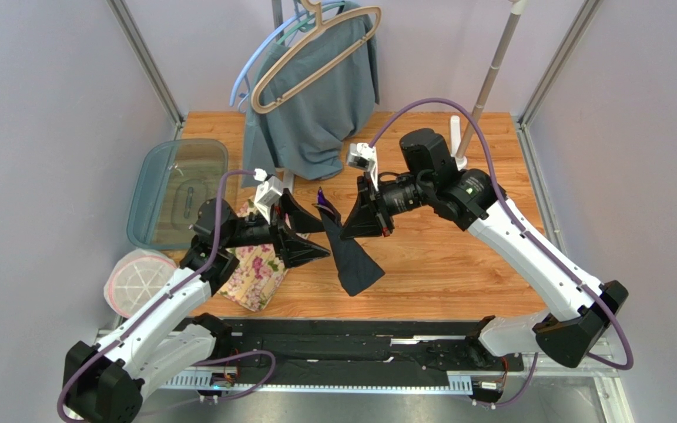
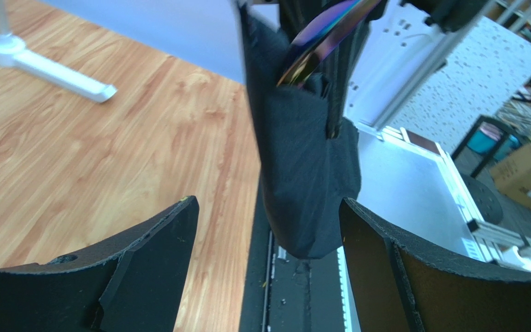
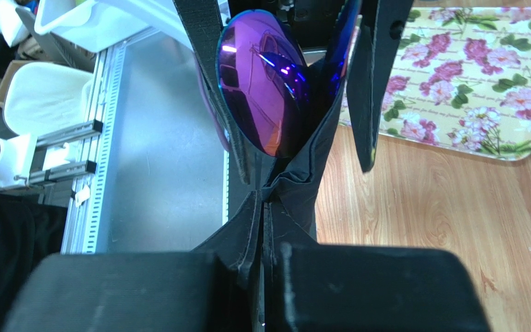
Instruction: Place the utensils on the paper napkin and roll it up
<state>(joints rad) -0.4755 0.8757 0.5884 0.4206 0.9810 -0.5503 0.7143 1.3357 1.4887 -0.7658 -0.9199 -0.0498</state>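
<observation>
My right gripper (image 1: 361, 218) is shut on the black paper napkin (image 1: 351, 251), which is bunched round the utensils and hangs above the table. In the right wrist view the shut gripper (image 3: 265, 204) pinches the napkin (image 3: 296, 187); a purple iridescent spoon (image 3: 261, 83) and another utensil edge stick out of it. My left gripper (image 1: 315, 233) is open, just left of the bundle. In the left wrist view the napkin (image 2: 306, 166) hangs just beyond the gripper (image 2: 268, 207), not touching its fingers (image 2: 150, 256), with a rainbow utensil (image 2: 320, 38) at its top.
The floral mat (image 1: 258, 269) lies under my left arm and also shows in the right wrist view (image 3: 469, 76). A clear teal bin (image 1: 174, 189) and a white round lid (image 1: 134, 280) sit at left. A grey-teal garment (image 1: 315, 115) hangs at the back, beside a white stand (image 1: 483, 88).
</observation>
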